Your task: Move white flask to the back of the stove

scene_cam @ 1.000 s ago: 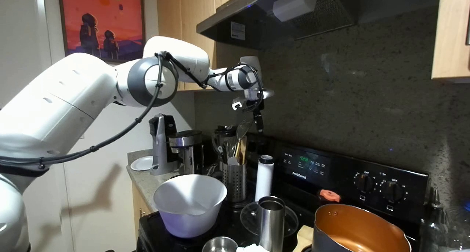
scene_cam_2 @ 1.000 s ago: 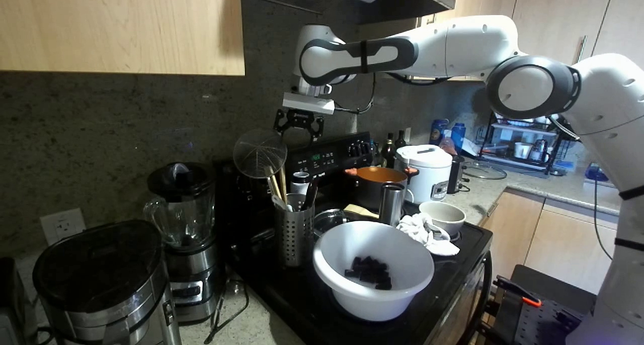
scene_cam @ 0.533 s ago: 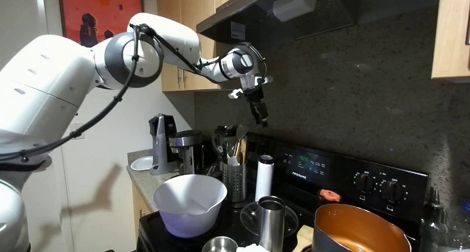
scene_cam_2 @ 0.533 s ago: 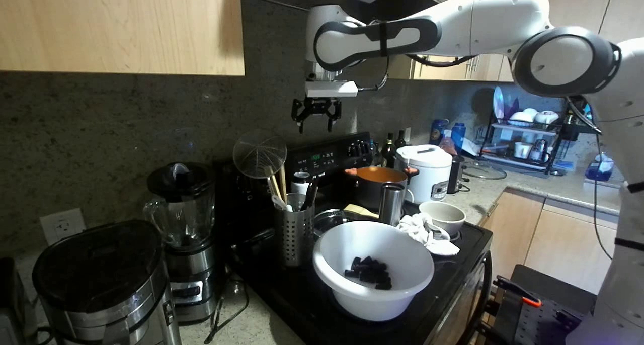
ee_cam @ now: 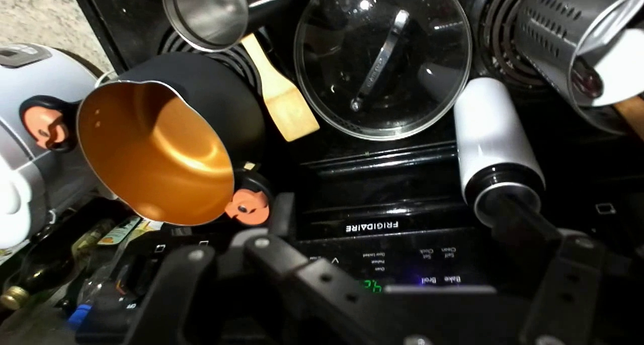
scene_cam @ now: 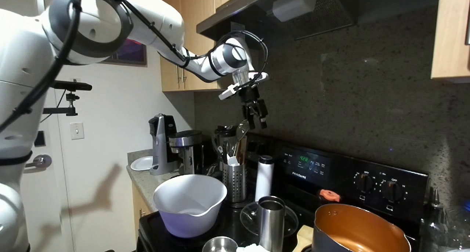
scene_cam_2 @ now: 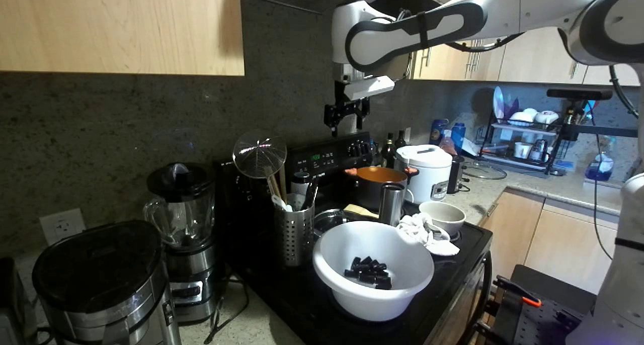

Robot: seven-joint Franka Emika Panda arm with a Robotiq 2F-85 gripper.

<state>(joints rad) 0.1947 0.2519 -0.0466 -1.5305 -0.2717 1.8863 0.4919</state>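
Observation:
The white flask [scene_cam: 264, 180] stands upright on the stove [scene_cam: 341, 175], close to the raised back panel. Its dark cap and upper part show behind the utensils in an exterior view [scene_cam_2: 300, 184], where its lower part is hidden. It also shows in the wrist view [ee_cam: 488, 128]. My gripper [scene_cam: 257, 123] is open and empty, well above the stove near the back wall. It also shows in an exterior view [scene_cam_2: 347, 126]. In the wrist view the fingers [ee_cam: 400, 211] are spread wide, and one fingertip overlaps the flask's cap from above without visible contact.
A steel utensil holder [scene_cam: 235, 184] and a glass lid [ee_cam: 382, 58] are beside the flask. A steel cup [scene_cam: 271, 222], a white bowl [scene_cam_2: 373, 305] and a copper-lined pot [scene_cam: 361, 226] share the stove. A range hood [scene_cam: 275, 13] hangs above the arm.
The arm has drawn back and its elbow has risen. My gripper has moved along the back panel toward the pot's side and turned. It stays open. The flask has not moved.

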